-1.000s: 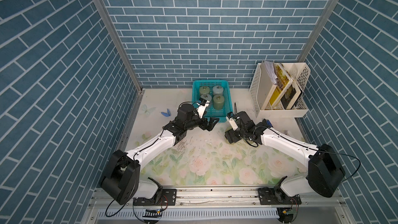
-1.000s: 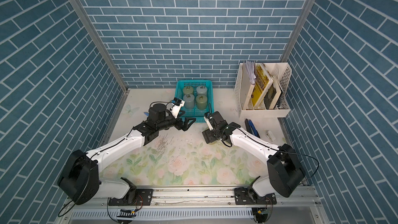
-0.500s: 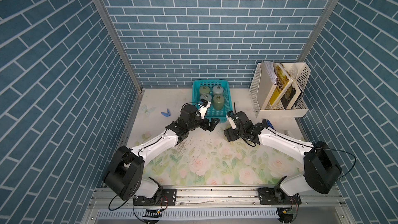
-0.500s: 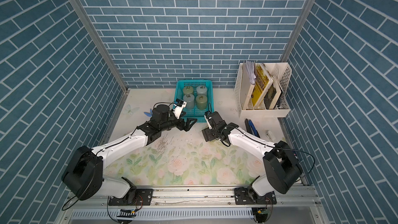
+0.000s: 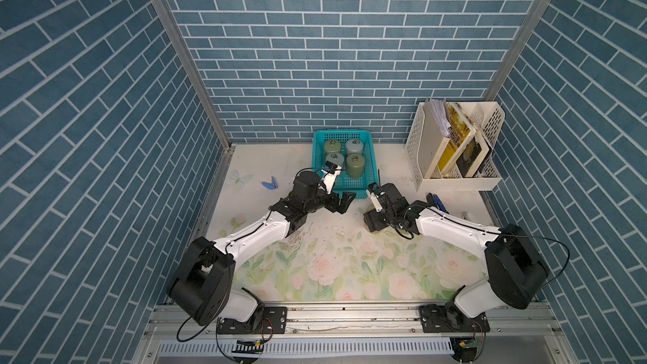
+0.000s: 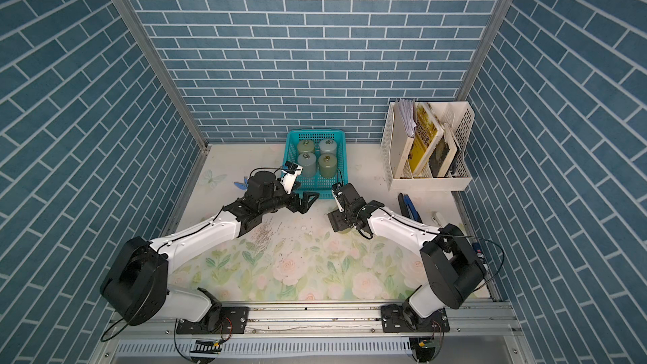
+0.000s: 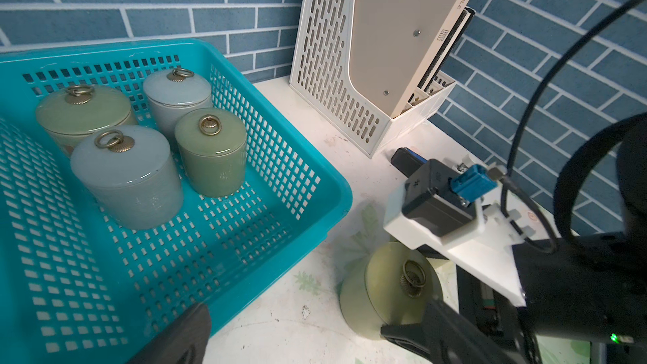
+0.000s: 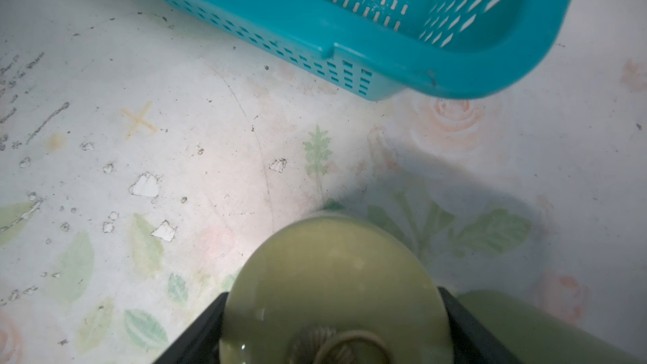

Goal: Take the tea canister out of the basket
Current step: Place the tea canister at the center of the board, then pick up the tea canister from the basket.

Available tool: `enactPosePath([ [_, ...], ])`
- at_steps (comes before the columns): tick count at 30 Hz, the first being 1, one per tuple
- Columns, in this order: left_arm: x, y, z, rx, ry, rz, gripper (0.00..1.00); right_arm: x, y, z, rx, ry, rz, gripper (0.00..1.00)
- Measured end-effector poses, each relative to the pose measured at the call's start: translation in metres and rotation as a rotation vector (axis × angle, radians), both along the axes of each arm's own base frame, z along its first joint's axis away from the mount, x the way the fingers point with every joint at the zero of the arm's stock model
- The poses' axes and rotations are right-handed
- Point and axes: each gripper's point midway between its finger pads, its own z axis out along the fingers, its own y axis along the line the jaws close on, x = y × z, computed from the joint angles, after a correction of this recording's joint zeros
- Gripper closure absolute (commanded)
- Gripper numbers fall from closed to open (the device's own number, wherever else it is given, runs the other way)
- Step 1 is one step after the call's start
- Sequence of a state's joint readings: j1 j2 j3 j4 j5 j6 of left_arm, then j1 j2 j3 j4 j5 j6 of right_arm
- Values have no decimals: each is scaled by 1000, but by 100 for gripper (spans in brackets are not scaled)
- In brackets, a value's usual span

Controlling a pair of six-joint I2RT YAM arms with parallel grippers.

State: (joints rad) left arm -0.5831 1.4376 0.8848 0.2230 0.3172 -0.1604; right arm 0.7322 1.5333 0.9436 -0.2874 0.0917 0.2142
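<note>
The teal basket (image 5: 317, 134) stands at the back of the table and holds several lidded tea canisters (image 5: 354, 169), also seen in the left wrist view (image 7: 210, 155). One more green tea canister (image 7: 381, 281) stands upright on the mat just in front of the basket's near right corner. My right gripper (image 8: 332, 313) is shut on it, one finger against each side of its lid (image 8: 332, 274). From above, the right gripper (image 5: 374, 220) hides this canister. My left gripper (image 5: 345, 202) hangs open and empty at the basket's front rim (image 7: 336, 183).
A white perforated file rack (image 5: 455, 148) with books stands at the back right. A blue clip (image 5: 269, 183) lies on the mat to the left of the basket. Dark and blue pens (image 5: 436, 201) lie behind the right forearm. Brick walls enclose three sides.
My right gripper has moved a little toward the front of the table with the canister in it. The left arm has barely shifted and its gripper stays at the basket's front rim.
</note>
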Motion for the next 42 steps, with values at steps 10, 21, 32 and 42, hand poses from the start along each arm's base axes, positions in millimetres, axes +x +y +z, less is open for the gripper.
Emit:
enactPosePath([
  [10,1,1,1,5,-6,9,0,6,0,2,17,-26,-28,0],
  [21,10,21,14,5,-31,108,0,22,2,31,20,-104,-58,0],
  [32,52,89,54,-17,-71,346,0,126,46,173,205,-338,-97,0],
  [42,81,94,36,-7,26,358,0,208,63,96,66,-218,38,0],
])
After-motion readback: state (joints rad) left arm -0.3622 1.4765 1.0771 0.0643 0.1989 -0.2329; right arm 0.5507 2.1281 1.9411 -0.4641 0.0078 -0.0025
